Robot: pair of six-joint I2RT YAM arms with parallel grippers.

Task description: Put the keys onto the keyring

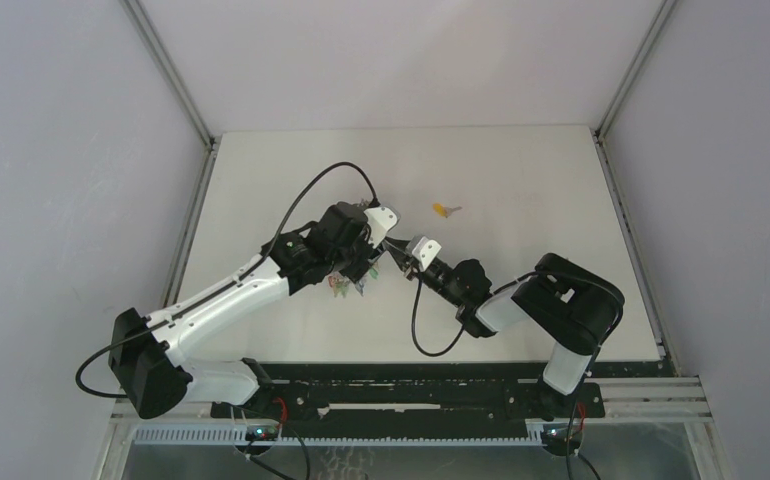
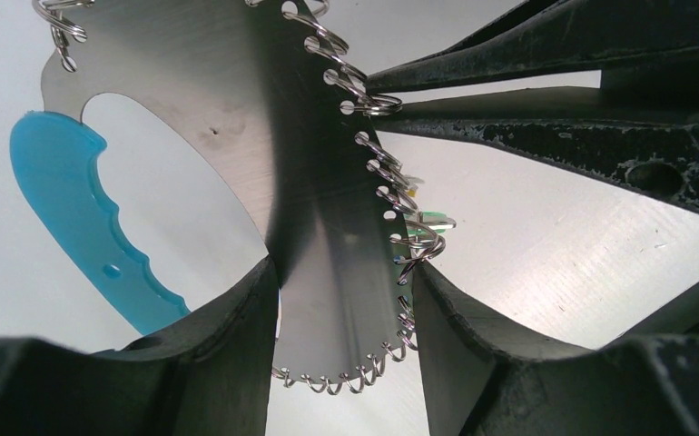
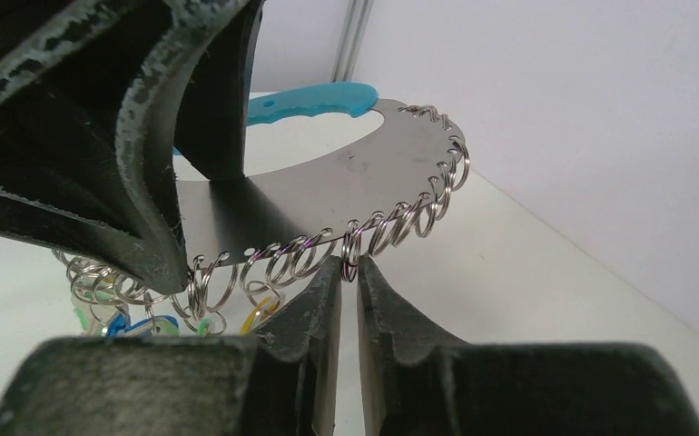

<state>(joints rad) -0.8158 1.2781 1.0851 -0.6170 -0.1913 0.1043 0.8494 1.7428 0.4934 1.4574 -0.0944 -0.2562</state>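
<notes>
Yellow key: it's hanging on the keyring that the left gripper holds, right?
Not quite. The yellow key is not hanging on the keyring. It lies by itself on the table, away from both arms, as the top view shows. The left gripper does hold the keyring.

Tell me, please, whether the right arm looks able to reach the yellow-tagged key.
Probably yes: the key lies bare on the table near the right gripper, which must first release the keyring it pinches.
</notes>
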